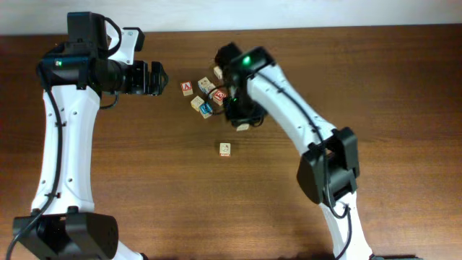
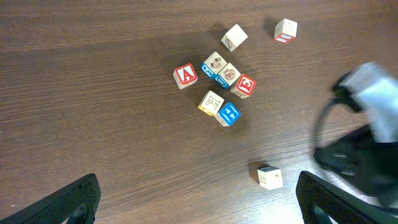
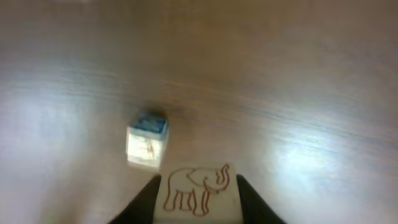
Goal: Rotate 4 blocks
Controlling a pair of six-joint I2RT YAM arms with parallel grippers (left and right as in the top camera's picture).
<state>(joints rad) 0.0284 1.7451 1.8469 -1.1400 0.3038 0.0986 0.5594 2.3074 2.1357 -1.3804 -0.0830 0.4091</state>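
While my left claw [image 2: 199, 206] gapes, my right claw [image 3: 198, 188] clenches the elephant block [image 3: 196, 198]; the red "A" cube [image 2: 185, 76] lies leftmost.

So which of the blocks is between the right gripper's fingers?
The elephant block, with a brown elephant outline on its face. It alone sits between the right gripper's fingers; the blue-topped block lies loose on the table beyond.

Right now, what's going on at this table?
The right gripper is closed on an elephant block, a pale wooden cube with an elephant outline on its face. A blue-topped block lies close by. The left gripper hangs open and empty, looking down on a cluster of alphabet blocks beside the red A block.
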